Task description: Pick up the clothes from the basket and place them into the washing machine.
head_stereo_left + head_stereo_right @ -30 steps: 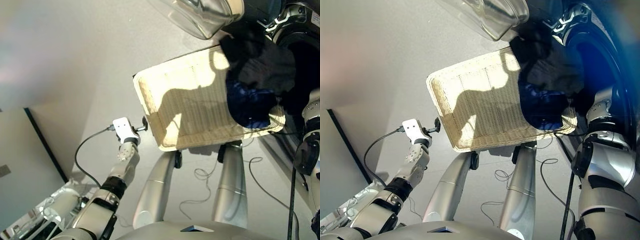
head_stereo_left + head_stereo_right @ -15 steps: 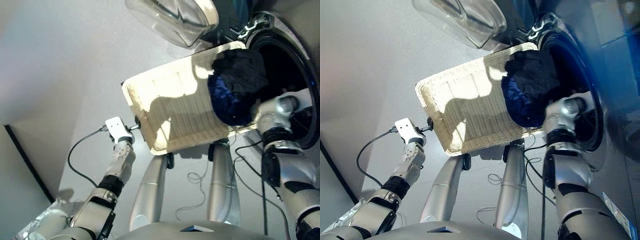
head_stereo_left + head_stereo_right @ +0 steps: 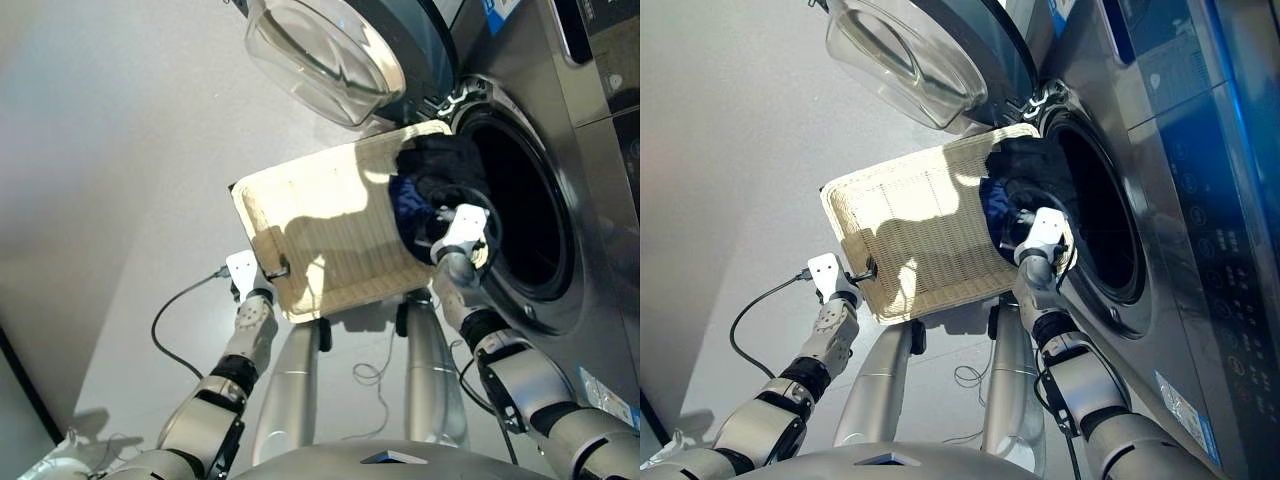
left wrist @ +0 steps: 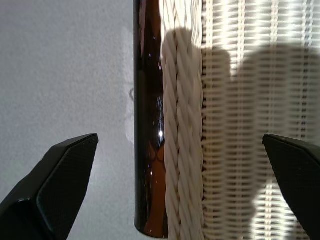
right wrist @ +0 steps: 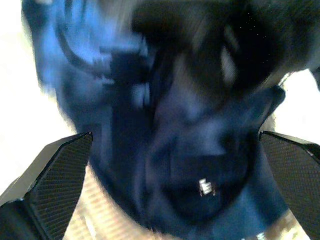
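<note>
Since a second ago my right tool (image 3: 462, 228) has come onto the clothes (image 3: 432, 185) in the basket (image 3: 310, 230), fingers spread, empty; left tool (image 4: 165, 200) open astride the rim. Pick-up step: next I must close on cloth, then carry it into the washing machine (image 3: 530, 215).

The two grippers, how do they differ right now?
The left gripper straddles the basket rim at its outer edge, away from any cloth. The right gripper faces the navy and black clothes heaped at the end beside the washing machine porthole. Both are open, holding nothing.
</note>
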`<state>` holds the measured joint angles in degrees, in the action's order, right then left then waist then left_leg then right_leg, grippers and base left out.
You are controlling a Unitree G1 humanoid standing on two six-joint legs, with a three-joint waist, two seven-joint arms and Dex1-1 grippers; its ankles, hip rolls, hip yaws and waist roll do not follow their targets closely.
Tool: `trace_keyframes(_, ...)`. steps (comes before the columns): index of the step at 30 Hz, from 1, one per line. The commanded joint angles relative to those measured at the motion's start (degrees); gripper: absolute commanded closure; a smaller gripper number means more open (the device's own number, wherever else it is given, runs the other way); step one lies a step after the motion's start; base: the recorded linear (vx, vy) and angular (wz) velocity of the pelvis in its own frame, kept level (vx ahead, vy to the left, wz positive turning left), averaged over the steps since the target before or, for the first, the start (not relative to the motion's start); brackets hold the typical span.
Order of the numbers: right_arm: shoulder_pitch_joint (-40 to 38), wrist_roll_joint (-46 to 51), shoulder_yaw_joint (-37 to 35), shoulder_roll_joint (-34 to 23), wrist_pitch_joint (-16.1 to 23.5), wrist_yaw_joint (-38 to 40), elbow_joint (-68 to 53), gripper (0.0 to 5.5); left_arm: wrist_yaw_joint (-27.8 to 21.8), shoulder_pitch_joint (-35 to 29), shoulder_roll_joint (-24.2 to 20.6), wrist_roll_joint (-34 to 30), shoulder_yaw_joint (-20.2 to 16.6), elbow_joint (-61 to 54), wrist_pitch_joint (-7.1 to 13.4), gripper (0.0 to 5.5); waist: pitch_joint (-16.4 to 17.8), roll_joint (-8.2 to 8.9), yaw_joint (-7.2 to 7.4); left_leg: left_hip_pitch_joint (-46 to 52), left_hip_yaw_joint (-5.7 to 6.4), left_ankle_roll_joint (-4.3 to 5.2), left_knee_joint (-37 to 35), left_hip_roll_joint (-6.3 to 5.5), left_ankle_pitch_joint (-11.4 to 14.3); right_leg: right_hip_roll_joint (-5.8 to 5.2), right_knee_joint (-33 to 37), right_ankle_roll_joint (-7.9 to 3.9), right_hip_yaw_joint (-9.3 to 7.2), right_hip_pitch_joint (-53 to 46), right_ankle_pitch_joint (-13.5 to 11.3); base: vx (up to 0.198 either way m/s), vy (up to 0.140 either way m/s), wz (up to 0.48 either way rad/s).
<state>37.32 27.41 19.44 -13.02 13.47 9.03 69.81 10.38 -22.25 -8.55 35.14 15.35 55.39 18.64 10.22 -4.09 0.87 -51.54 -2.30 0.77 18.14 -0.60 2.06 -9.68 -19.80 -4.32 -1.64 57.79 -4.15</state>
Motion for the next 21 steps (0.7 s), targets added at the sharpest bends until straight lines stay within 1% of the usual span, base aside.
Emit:
trace_keyframes(1, 4.16, -6.76, 1.27, -1.69, -1.50, -0.80, 1.77, 0.00, -0.83, -2.76, -2.97, -1.15, -1.89, 0.76, 0.76, 0.00, 2.51, -0.02, -2.11, 0.16, 2.34, 1.90, 2.41, 2.05, 3.17, 0.15, 0.89, -2.77, -0.62, -3.13, 3.24, 0.000, 0.000, 0.000)
trace_keyframes(2, 5.08, -9.11, 1.37, -2.05, -1.81, 0.45, 2.92, 0.00, -0.81, -3.20, -3.00, -0.78, -2.07, 1.35, 0.63, 0.00, 2.59, -0.14, -2.37, -0.36, 2.50, 1.86, 2.56, 2.07, 3.17, 0.24, 0.51, -2.76, -0.60, -2.49, 3.41, 0.000, 0.000, 0.000)
trace_keyframes(4, 6.52, -9.32, -0.71, -2.77, -2.12, 2.07, 4.56, 0.00, -0.74, -4.17, -2.98, -0.64, -1.90, 1.53, 0.45, 0.00, 3.25, -0.68, -3.11, -2.25, 3.16, 1.67, 3.76, 2.21, 3.38, 0.29, -1.11, -2.73, -0.39, -0.67, 4.13, 0.000, 0.000, 0.000)
trace_keyframes(5, 6.54, -9.32, -0.73, -2.78, -2.12, 2.07, 4.58, 0.00, -0.74, -4.19, -2.98, -0.64, -1.90, 1.54, 0.45, 0.00, 3.21, -0.69, -3.13, -2.34, 3.17, 1.67, 3.83, 2.21, 3.41, 0.29, -1.16, -2.73, -0.39, -0.59, 4.16, 0.000, 0.000, 0.000)
trace_keyframes(7, 8.12, -10.18, -1.77, -4.20, -2.76, 2.65, 6.63, 0.00, -0.68, -4.79, -3.06, -0.31, -1.54, 1.09, 0.70, 0.00, 3.76, -1.34, -3.71, -4.41, 3.48, 1.50, 5.81, 2.40, 4.03, 0.07, -3.94, -2.54, -0.29, 1.55, 5.44, 0.000, 0.000, 0.000)
trace_keyframes(8, 9.75, -10.27, -2.16, -5.06, -3.20, 2.89, 7.32, 0.00, -0.72, -5.07, -3.21, 0.40, -1.37, 0.47, 0.79, 0.00, 4.17, -1.76, -4.11, -6.35, 3.81, 1.32, 7.89, 2.25, 4.52, 0.09, -6.18, -2.31, -0.28, 3.27, 6.12, 0.000, 0.000, 0.000)
trace_keyframes(10, 11.28, -9.63, -2.76, -5.79, -3.30, 3.04, 7.64, 0.00, -0.56, -5.23, -3.38, 1.47, -1.62, -0.44, 0.80, 0.00, 4.30, -2.16, -4.64, -8.53, 4.07, 1.16, 10.07, 2.12, 5.13, 0.16, -9.09, -2.09, -0.30, 5.38, 7.08, -0.009, -0.006, 0.115)
trace_keyframes(11, 11.30, -9.63, -2.76, -5.80, -3.29, 3.02, 7.66, 0.00, -0.55, -5.24, -3.38, 1.47, -1.62, -0.46, 0.79, 0.00, 4.23, -2.17, -4.65, -8.67, 4.08, 1.16, 10.17, 2.11, 5.18, 0.16, -9.17, -2.09, -0.30, 5.51, 7.12, -0.020, -0.011, 0.236)
trace_keyframes(12, 12.59, -8.76, -3.41, -6.67, -3.31, 2.84, 8.05, 0.00, -0.53, -5.21, -3.65, 1.82, -1.58, -1.16, 0.71, 0.00, 4.42, -2.41, -4.90, -10.55, 4.43, 1.04, 12.04, 2.02, 5.57, 0.00, -11.35, -1.98, -0.35, 7.09, 7.64, -0.017, -0.005, 0.208)
trace_keyframes(14, 13.37, -7.78, -3.87, -7.17, -3.27, 2.71, 8.19, 0.00, -0.47, -5.20, -3.68, 1.78, -1.48, -1.41, 0.68, 0.00, 4.34, -2.56, -4.98, -11.35, 4.45, 0.93, 12.79, 1.96, 5.88, -0.06, -12.39, -1.96, -0.27, 7.86, 8.00, -0.008, -0.003, 0.088)
trace_keyframes(15, 14.26, -5.49, -5.11, -7.08, -2.81, 2.81, 7.67, 1.92, -0.39, -5.28, -3.80, 1.79, -1.30, -1.79, 0.59, 0.00, 4.47, -2.59, -5.01, -12.01, 4.77, 0.89, 14.03, 1.71, 6.08, -0.09, -13.85, -1.80, -0.27, 8.43, 8.41, 0.000, 0.000, 0.000)
trace_keyframes(16, 14.27, -5.47, -5.12, -7.08, -2.81, 2.80, 7.68, 3.71, -0.39, -5.29, -3.81, 1.80, -1.29, -1.79, 0.59, 0.00, 4.45, -2.57, -5.02, -12.08, 4.77, 0.89, 14.10, 1.70, 6.12, -0.10, -13.92, -1.80, -0.27, 8.50, 8.45, 0.000, 0.000, 0.000)
trace_keyframes(17, 14.15, -0.84, -6.86, -6.55, -1.86, 2.32, 6.55, 4.64, -0.28, -5.16, -3.65, 2.09, -1.53, -1.86, 0.68, 0.00, 4.41, -2.49, -4.99, -11.96, 4.74, 0.83, 14.53, 1.65, 6.40, -0.09, -14.45, -1.78, -0.06, 8.46, 8.70, 0.000, 0.000, 0.000)
trace_keyframes(18, 13.96, 2.65, -7.72, -5.67, -1.04, 1.21, 5.21, 5.50, -0.28, -4.98, -3.73, 2.09, -1.73, -2.09, 0.57, 0.00, 4.27, -2.23, -4.84, -11.94, 4.55, 0.75, 15.16, 1.62, 6.70, -0.26, -14.91, -1.79, -0.20, 8.43, 8.64, 0.000, 0.000, 0.000)
trace_keyframes(20, 13.82, 4.36, -7.97, -5.33, -0.63, 0.31, 4.39, 5.50, -0.30, -4.79, -3.86, 1.86, -1.69, -2.44, 0.61, 0.00, 4.16, -2.08, -4.66, -11.75, 4.36, 0.77, 15.04, 1.66, 6.82, -0.35, -14.76, -1.81, -0.17, 8.28, 8.59, 0.000, 0.000, 0.000)
trace_keyframes(21, 13.45, 7.30, -8.40, -4.53, -0.19, -1.01, 3.26, 5.50, -0.44, -4.78, -3.96, 1.46, -1.78, -2.32, 0.53, 0.00, 3.72, -1.79, -4.40, -11.00, 4.22, 0.74, 14.52, 1.70, 6.89, -0.62, -14.13, -1.81, -0.33, 7.71, 8.48, 0.000, 0.000, 0.000)
